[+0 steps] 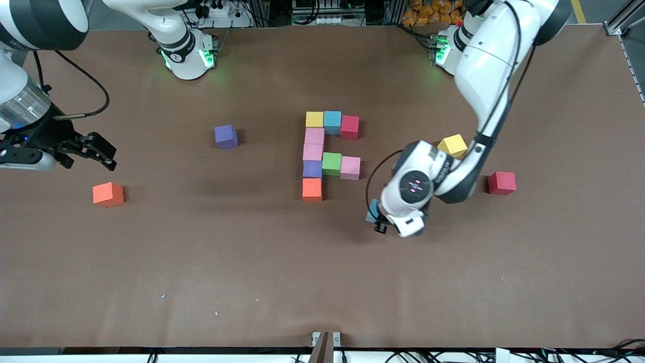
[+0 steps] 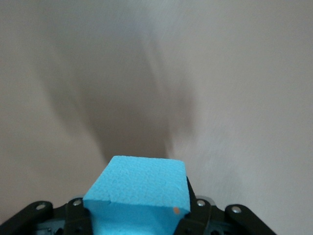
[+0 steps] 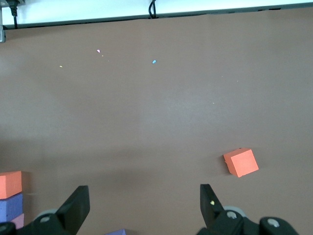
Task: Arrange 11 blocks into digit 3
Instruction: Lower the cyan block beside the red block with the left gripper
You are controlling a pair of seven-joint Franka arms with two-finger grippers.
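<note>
Several blocks form a partial figure mid-table: a row of yellow (image 1: 314,119), light blue (image 1: 332,121) and red (image 1: 349,127), a column of two pink (image 1: 313,143), purple (image 1: 312,169) and orange (image 1: 312,189), plus green (image 1: 331,164) and pink (image 1: 350,168) beside it. My left gripper (image 1: 377,219) is shut on a light blue block (image 2: 137,191), over bare table toward the left arm's end from the figure's orange block. My right gripper (image 1: 98,151) hangs open and empty (image 3: 144,200) above the loose orange block (image 1: 108,194).
Loose blocks lie about: purple (image 1: 226,136) toward the right arm's end, yellow (image 1: 452,145) and red (image 1: 502,183) by the left arm. The right wrist view shows the loose orange block (image 3: 241,162) and the figure's orange end (image 3: 10,183).
</note>
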